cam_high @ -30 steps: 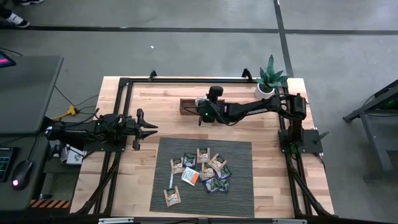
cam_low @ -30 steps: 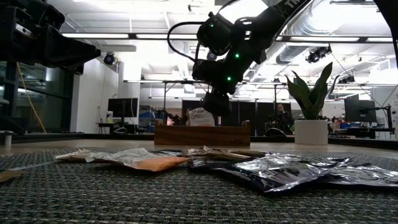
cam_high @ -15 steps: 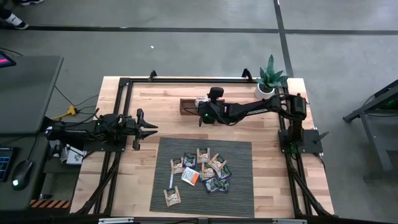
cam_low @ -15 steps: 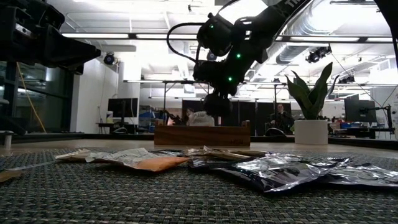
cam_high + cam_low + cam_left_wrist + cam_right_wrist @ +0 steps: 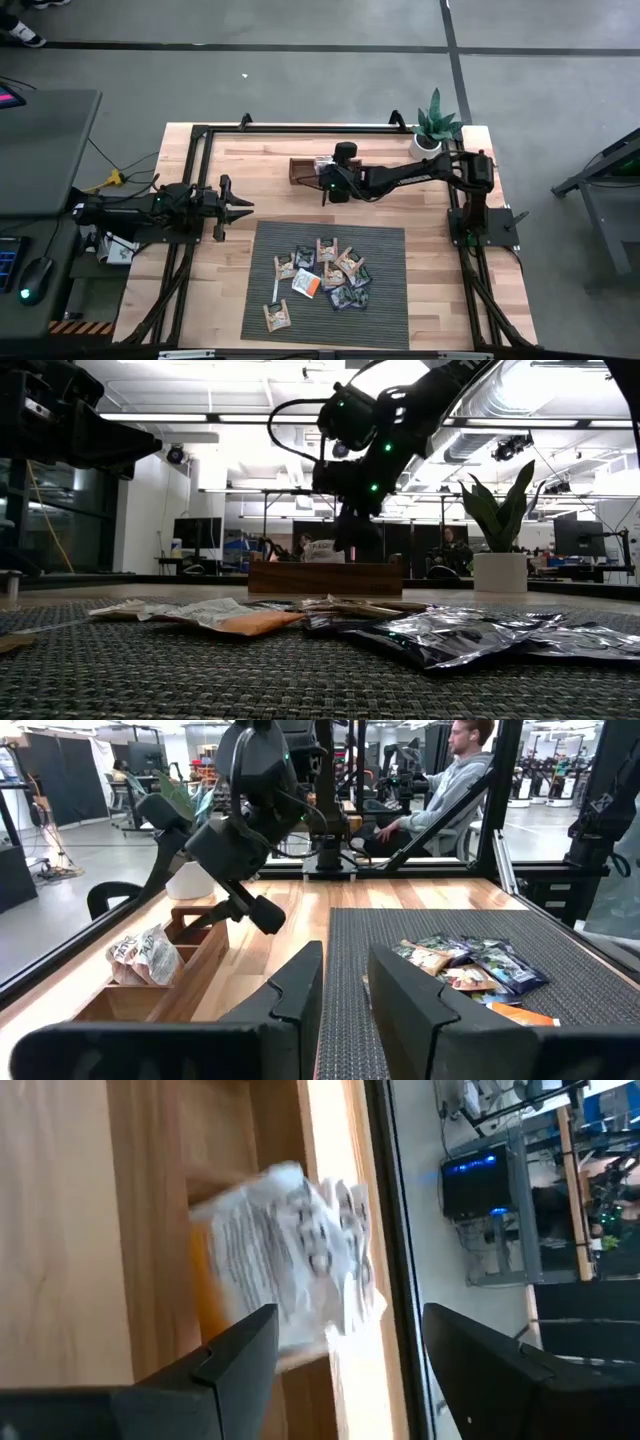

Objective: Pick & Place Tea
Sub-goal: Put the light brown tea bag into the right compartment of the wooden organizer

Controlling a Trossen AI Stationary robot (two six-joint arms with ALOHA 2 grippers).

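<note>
right gripper [image 5: 330, 180] over the wooden tray [image 5: 305, 172], fingers spread wide, holding nothing — a white tea sachet [image 5: 290, 1250] lies in the tray compartment just ahead of its fingertips. remaining tea sachets [image 5: 320, 275] heaped on the dark mat [image 5: 380, 300], well apart from it. left gripper [image 5: 243, 208] waits beside the mat's edge, jaws slightly parted, nothing between them.

No text can be read. The white sachet [image 5: 290, 1250] in the wooden box [image 5: 150, 1230] bears dark print, too blurred to make out.
</note>
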